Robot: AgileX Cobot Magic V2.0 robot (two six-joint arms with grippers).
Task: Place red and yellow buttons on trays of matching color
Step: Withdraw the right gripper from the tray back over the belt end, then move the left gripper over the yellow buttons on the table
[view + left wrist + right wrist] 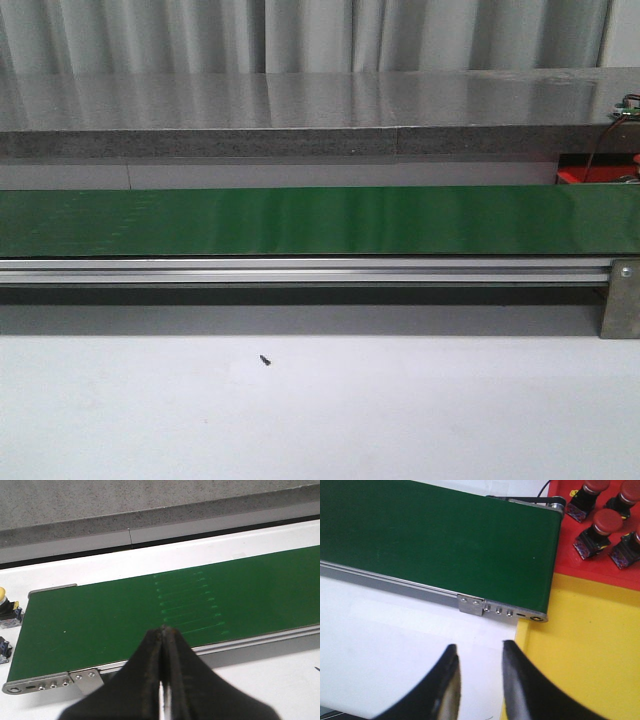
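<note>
A green belt (300,220) is seen across the white desk (320,410), with nothing on it. The left tool (164,635) is held together, empty, over the near edge of the belt. The right tool (480,652) is held apart, empty, near the belt's right end. Four red buttons (602,522) are placed on the red tray (570,555); the yellow tray (585,645) lies just beside it. A yellow button (2,597) is seen past the belt's left end.

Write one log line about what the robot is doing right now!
belt: bare | left claw: shut, empty | right claw: open, empty | red buttons: on red tray
</note>
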